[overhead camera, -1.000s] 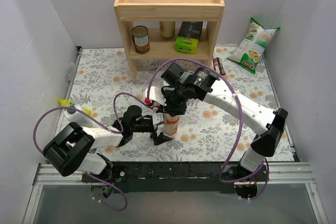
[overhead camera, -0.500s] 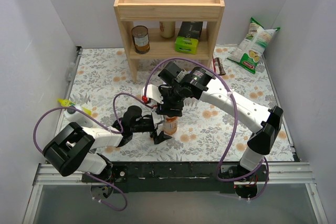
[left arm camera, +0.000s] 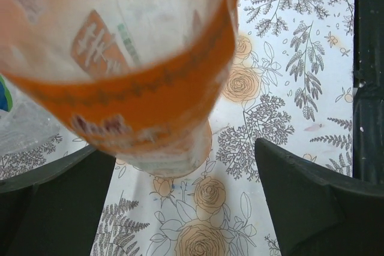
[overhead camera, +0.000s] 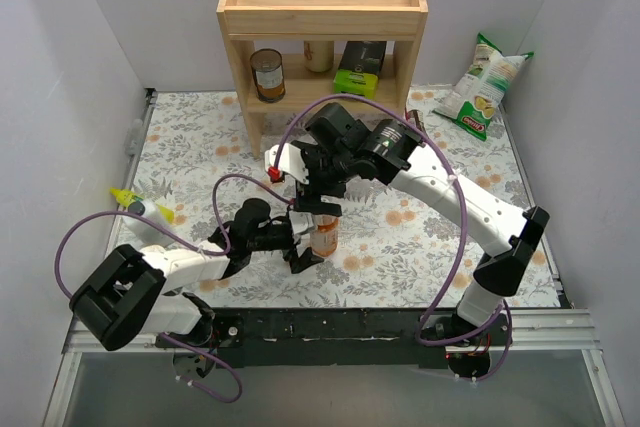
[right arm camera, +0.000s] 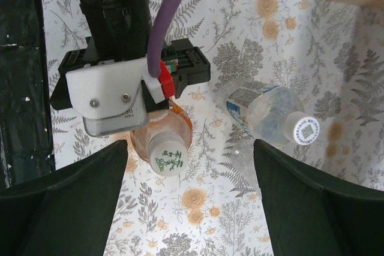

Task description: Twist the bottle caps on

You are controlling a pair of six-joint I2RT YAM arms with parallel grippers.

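An orange-liquid bottle (overhead camera: 323,237) stands upright on the flowered table, and a white cap (right arm camera: 167,154) with green print sits on its neck. My left gripper (overhead camera: 300,247) is open around the bottle's lower body (left arm camera: 138,88), with a gap showing at the right finger. Just above the bottle my right gripper (right arm camera: 192,208) hangs open, holding nothing and clear of the cap. A clear bottle with a blue-and-white label (right arm camera: 258,109) stands upright to the right, wearing a white cap (right arm camera: 300,129) with blue print. No red or blue cap is in view.
A wooden shelf (overhead camera: 322,19) at the back holds a brown can (overhead camera: 267,74) and a green box (overhead camera: 358,72). A snack bag (overhead camera: 485,87) leans at the back right. A white squeeze bottle with a yellow nozzle (overhead camera: 145,209) lies at the left edge.
My right gripper has opened off the white cap and lifted slightly up and back. The left gripper and the orange bottle have stayed in place.
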